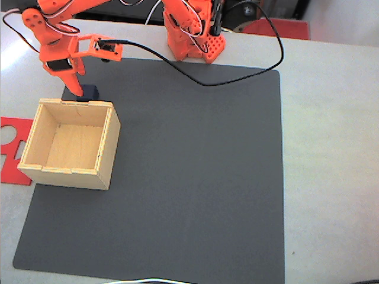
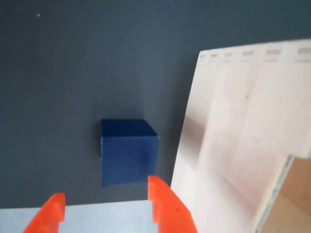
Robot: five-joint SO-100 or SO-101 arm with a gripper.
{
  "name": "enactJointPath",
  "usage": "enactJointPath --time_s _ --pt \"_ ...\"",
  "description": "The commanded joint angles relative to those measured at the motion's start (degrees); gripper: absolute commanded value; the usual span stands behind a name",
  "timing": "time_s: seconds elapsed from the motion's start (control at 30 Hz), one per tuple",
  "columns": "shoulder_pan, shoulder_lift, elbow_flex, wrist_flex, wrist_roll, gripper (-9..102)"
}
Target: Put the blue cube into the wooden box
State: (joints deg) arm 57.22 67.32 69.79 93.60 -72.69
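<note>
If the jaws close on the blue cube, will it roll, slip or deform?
Probably none. The cube has flat faces and sharp edges, so it should sit still, not roll. It looks rigid and matte, so it should hold its shape and grip well. Being small, it is likely light; a push could slide it against the box.

Bright washed-out fixed view, soft blurry wrist view, faint shadows

The orange arm [image 1: 59,47] reaches down at the fixed view's upper left, jaws parted.
</note>
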Motion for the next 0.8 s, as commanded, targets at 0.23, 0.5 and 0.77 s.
enactJointPath --time_s 0.23,0.5,0.77 --pt "0.2 -0.5 -0.7 -3.0 -3.0 21" --pt "0.1 -4.0 -0.7 -5.4 -4.1 21" --pt "-0.1 -8.0 -0.7 -5.5 -3.7 6"
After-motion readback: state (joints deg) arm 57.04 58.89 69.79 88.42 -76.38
